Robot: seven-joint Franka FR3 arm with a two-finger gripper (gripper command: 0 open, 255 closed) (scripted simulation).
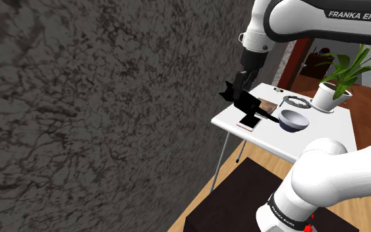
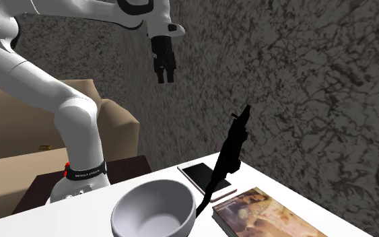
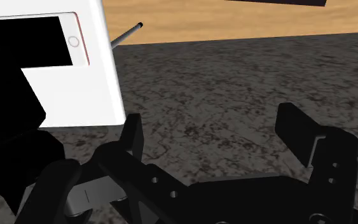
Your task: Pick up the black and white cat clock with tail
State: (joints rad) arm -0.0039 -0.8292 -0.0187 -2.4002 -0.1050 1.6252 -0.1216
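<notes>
Black, flat, cat-shaped clock [image 2: 231, 151] stands upright at white table's [image 1: 322, 128] wall-side edge, beside white smartphone [image 2: 204, 176]. Black two-finger gripper [image 2: 163, 79] hangs higher, clear of it; jaws wide, empty.

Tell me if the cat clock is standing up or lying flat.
Standing up: the cat clock rises as a tall black shape from the white table, its lower end by the phone.

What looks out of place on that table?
The black cat clock stands on end rather than lying flat, tilted, with its tail reaching over the phone by the edge of the table.
</notes>
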